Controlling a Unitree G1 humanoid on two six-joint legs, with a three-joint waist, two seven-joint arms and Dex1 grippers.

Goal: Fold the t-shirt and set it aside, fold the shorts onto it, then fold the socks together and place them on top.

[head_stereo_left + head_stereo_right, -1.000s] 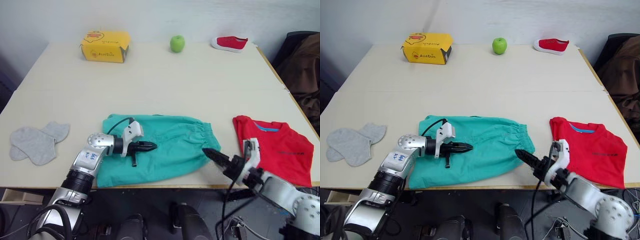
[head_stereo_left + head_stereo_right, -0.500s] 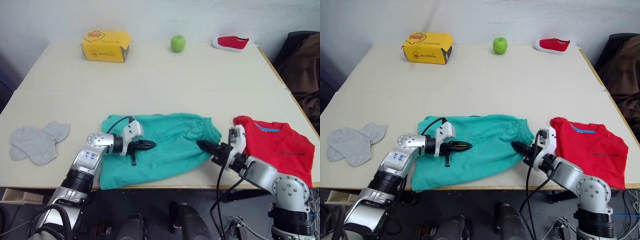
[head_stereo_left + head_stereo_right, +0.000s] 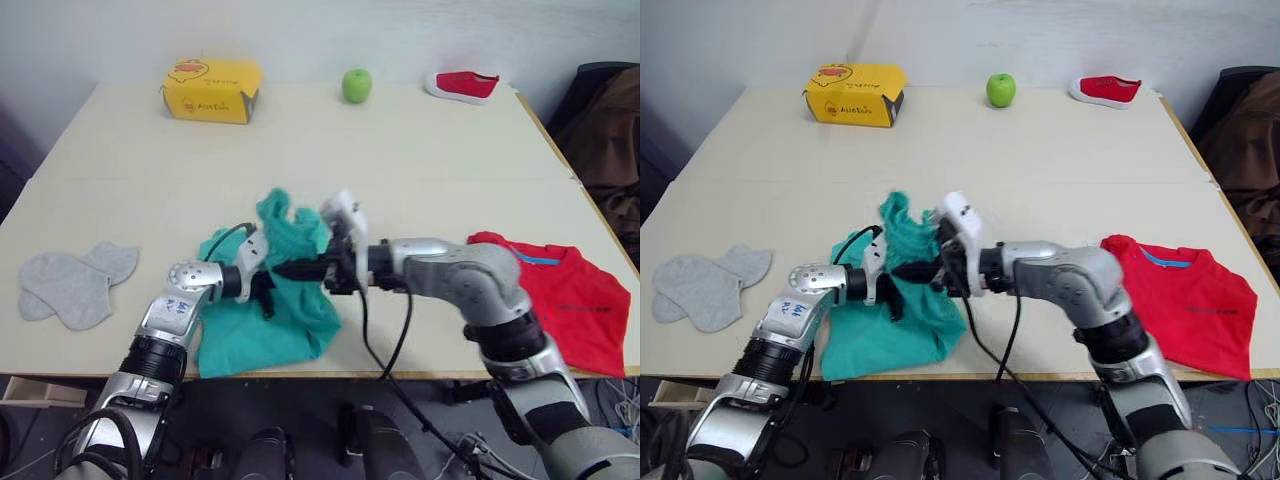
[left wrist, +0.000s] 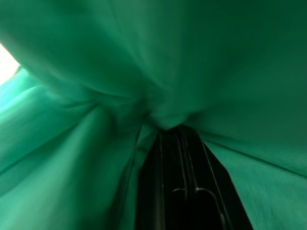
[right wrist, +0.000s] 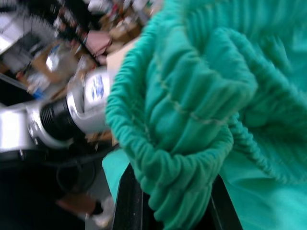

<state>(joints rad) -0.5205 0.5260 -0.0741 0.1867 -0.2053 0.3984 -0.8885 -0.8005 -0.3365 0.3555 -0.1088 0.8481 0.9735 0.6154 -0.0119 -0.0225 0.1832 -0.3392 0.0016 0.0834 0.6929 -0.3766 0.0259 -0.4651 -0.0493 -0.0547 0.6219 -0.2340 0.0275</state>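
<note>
The teal-green soft fabric shorts (image 3: 268,300) lie bunched near the front edge of the pale wooden table (image 3: 330,170), in the lower centre-left of the head views. Their gathered elastic waistband end is lifted off the table and drawn over toward the left, rising in a crumpled peak above the rest of the cloth, which lies heaped below it.

The right gripper (image 3: 290,271) reaches across from the right side of the frame to the middle of the shorts and is clamped on the waistband; in the right wrist view the ruffled elastic is pinched between its two black fingers (image 5: 130,201). The left gripper (image 3: 262,289) sits just beside it, nose to nose, buried in the same fold of green cloth. In the left wrist view its black fingers (image 4: 178,191) lie close together with fabric draped over their tips, but whether they are pinching the cloth cannot be told.

The plain bright red t-shirt (image 3: 565,300) lies flat at the lower right of the table, well apart from the shorts, its blue neck band showing. The pair of light grey short socks (image 3: 72,282) lies overlapped at the lower left edge.

Along the far edge stand a yellow cardboard box (image 3: 210,91) at upper left, a green apple (image 3: 356,85) at upper centre, and a small red shoe (image 3: 461,85) at upper right.
</note>
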